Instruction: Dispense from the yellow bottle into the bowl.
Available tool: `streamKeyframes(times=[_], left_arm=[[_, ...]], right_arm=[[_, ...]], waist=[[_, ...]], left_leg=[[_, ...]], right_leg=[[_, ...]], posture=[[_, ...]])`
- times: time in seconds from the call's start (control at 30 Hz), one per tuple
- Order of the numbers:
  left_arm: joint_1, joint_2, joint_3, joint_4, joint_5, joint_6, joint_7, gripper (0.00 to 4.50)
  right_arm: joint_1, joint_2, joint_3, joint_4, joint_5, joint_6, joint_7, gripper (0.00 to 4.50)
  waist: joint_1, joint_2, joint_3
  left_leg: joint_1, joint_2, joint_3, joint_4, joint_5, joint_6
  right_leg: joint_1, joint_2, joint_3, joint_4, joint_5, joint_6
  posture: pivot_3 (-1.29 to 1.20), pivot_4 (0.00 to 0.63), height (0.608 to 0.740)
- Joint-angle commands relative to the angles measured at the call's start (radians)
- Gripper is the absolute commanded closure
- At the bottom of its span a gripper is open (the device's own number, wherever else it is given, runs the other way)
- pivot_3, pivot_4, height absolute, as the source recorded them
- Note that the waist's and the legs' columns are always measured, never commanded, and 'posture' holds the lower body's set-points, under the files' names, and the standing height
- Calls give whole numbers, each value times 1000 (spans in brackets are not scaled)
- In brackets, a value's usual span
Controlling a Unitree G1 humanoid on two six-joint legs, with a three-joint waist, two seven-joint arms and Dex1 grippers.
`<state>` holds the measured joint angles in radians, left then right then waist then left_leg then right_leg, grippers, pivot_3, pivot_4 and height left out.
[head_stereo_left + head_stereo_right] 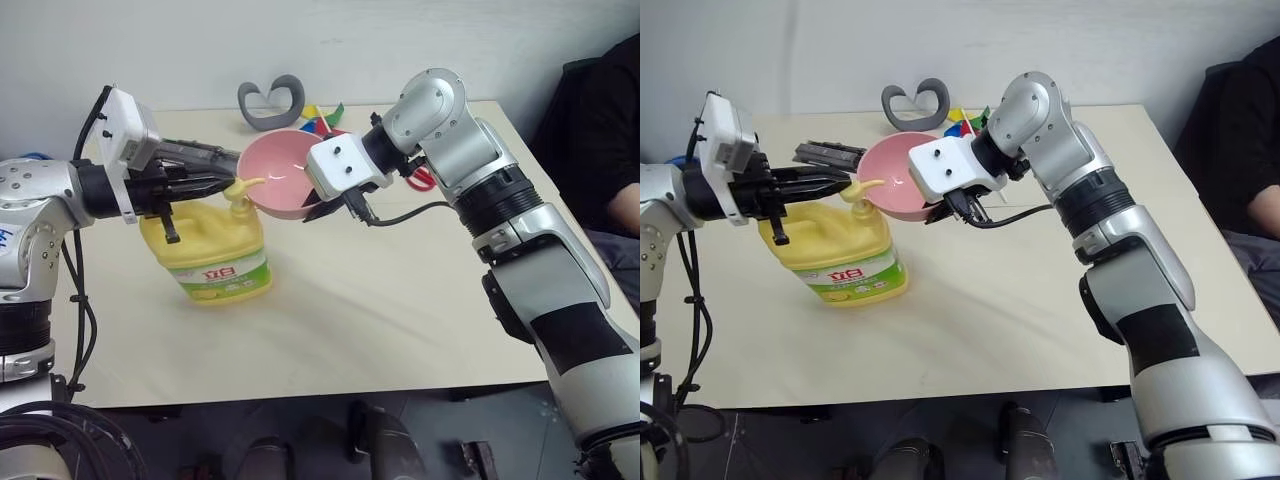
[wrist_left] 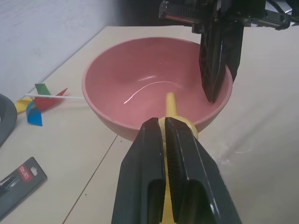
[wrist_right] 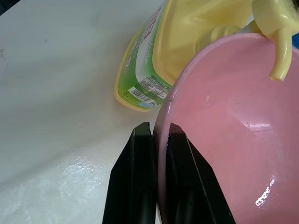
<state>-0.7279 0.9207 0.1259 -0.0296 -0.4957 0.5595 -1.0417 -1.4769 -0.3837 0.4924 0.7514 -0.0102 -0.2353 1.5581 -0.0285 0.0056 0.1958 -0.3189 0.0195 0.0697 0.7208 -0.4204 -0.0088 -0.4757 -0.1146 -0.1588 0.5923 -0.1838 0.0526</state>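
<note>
Left eye view: the right gripper (image 1: 322,208) clamps the pink bowl (image 1: 283,172) by its rim under the yellow bottle's (image 1: 208,252) spout, the left gripper (image 1: 222,183), fingers together, rests on the pump; no liquid visible yet.

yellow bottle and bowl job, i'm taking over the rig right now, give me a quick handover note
Right gripper: shut on the rim of the bowl, holding it lifted and tilted up against the pump spout.
Left gripper: shut, fingers lying on top of the pump head of the yellow bottle, which stands upright on the table.
Done: bowl is brought to the bottle; the spout tip hangs over the inside of the bowl.
Left: the bowl's inside looks wet and glossy, but I cannot tell whether liquid has been pumped in. Likely next: press the pump, then set the bowl down.
</note>
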Motion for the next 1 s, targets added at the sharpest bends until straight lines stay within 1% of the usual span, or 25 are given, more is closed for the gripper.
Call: streamKeyframes(times=[0.03,0.17,0.23,0.4,0.7,0.8,0.87,1.0], left_arm=[[32,8,-122,47,96,9,-26,4254],[28,19,-173,77,168,-60,-61,4254],[19,16,-187,90,182,-76,-71,4254],[4,19,-221,116,225,-117,-103,4254],[42,53,-264,124,287,-188,-169,4254],[42,51,-267,135,299,-203,-172,4254],[38,47,-265,142,302,-207,-167,4254],[20,39,-257,168,319,-229,-151,4254]], right_arm=[[-38,4,-29,-26,18,-11,56,4500],[-34,2,-25,-31,20,-12,56,4500],[-34,5,-28,-30,18,-10,56,4500],[-31,7,-30,-37,17,-6,56,4500],[-28,8,-33,-33,11,-11,56,4500],[-28,10,-36,-29,7,-14,56,4500],[-28,12,-38,-29,5,-15,55,4500],[-30,16,-41,-22,3,-20,51,4500]], waist=[[0,0,0],[-1,0,0],[0,2,-1],[0,2,-1],[-1,7,-4],[-1,7,-4],[-2,7,-4],[-2,8,-5]], left_leg=[[0,0,0,0,0,0],[1,0,0,0,0,0],[2,0,0,0,0,0],[6,0,-1,-2,0,0],[7,0,0,-2,0,0],[10,0,0,-3,0,0],[15,0,0,-4,0,0],[17,1,0,-6,0,0]], right_leg=[[0,0,0,0,0,0],[1,0,0,0,0,0],[2,0,0,0,0,0],[11,0,-1,-2,0,0],[12,0,0,-1,0,0],[13,0,0,-1,0,0],[14,0,1,-1,0,-1],[15,0,2,-1,-1,-1]], posture=[[0,150,740],[0,150,740],[0,150,740],[0,150,740],[0,150,740],[0,150,740],[0,150,740],[0,150,740]])
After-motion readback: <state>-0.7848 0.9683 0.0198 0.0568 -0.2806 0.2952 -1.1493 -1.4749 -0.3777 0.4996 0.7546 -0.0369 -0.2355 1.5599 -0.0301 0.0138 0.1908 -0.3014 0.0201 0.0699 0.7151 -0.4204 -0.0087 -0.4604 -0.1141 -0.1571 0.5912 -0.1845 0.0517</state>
